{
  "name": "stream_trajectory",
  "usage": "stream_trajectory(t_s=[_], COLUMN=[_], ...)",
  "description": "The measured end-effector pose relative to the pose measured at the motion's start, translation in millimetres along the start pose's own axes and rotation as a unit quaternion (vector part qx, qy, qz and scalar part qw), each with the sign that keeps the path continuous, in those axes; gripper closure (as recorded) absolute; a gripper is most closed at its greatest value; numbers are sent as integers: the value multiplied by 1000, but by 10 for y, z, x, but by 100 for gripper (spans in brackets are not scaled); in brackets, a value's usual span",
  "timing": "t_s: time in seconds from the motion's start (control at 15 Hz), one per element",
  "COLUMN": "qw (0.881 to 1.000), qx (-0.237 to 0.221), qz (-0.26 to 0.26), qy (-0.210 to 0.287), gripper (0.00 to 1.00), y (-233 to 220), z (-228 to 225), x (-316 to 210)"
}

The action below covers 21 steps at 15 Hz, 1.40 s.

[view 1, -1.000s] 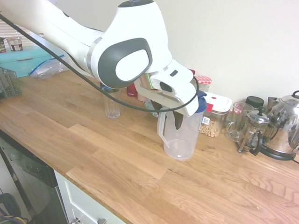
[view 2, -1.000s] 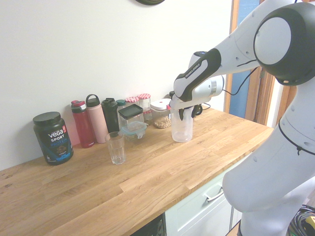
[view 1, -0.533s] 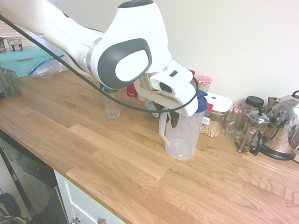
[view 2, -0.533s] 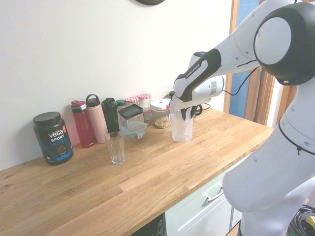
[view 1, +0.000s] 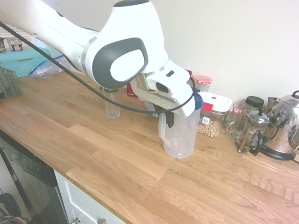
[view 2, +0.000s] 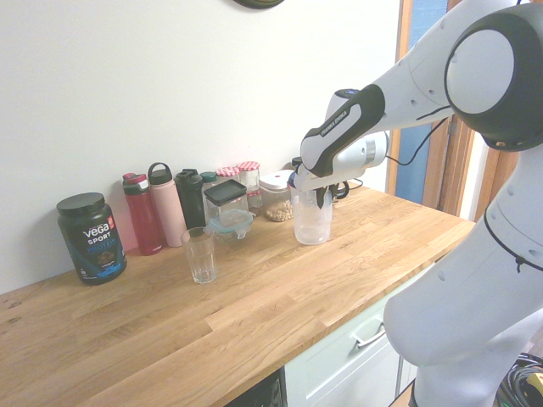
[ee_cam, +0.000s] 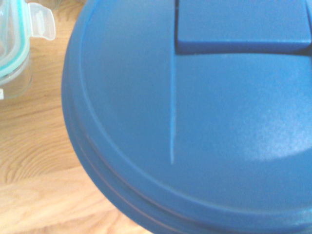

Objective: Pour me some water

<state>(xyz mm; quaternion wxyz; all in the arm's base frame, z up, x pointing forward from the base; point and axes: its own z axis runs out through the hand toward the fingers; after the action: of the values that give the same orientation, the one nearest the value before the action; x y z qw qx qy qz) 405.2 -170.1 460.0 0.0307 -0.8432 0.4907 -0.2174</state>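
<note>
pitcher (view 1: 182, 137), one: clear plastic, blue lid (ee_cam: 219, 126), standing roughly upright on the wooden counter (view 1: 112, 158); the landmark for all entries below.

handle (view 1: 162, 130), one: pale, on the pitcher's side.

gripper (view 1: 169, 124), one: dark fingers drawn together, clamped on the handle near its top, just under the lid.

drinking glass (view 2: 201, 257), one: clear, upright, well apart from the pitcher, on its handle side.

food box (view 1: 212, 119), one: clear, white lid with a red patch, nuts inside, just beside the pitcher, towards the wall.

jars (view 2: 249, 182), with red-and-white checked lids: behind the pitcher, near the wall.

dark-lidded container (view 2: 226, 197), one: between the pitcher and the bottles.

bottles, one black (view 2: 191, 197), one pink (view 2: 168, 208), one red (view 2: 142, 216): along the wall, farther from the pitcher than the dark-lidded container.

protein tub (view 2: 92, 242), one: black, beyond the bottles from the pitcher.

glass mug (view 1: 237, 120), french press (view 1: 254, 128), metal kettle (view 1: 284, 123): one each, in that order outward from the pitcher, past the food box.
</note>
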Motion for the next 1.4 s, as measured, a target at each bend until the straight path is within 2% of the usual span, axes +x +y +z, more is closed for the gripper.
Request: stream_trajectory(t_s=[0.2,0.4,0.53,0.67,1.0,1.4], qw=[999,992,982,970,923,851], qx=[25,55,64,61,36,-61], qz=[-36,-112,-169,-227,-369,-510], qy=[-11,-26,-48,-66,-105,-109], gripper=[100,100,100,100,100,100], y=[98,45,-215,-583,-1285,-1954], z=[-547,-1311,-1510,-1447,-1267,-1124], x=[16,-93,-191,-328,-662,-1006])
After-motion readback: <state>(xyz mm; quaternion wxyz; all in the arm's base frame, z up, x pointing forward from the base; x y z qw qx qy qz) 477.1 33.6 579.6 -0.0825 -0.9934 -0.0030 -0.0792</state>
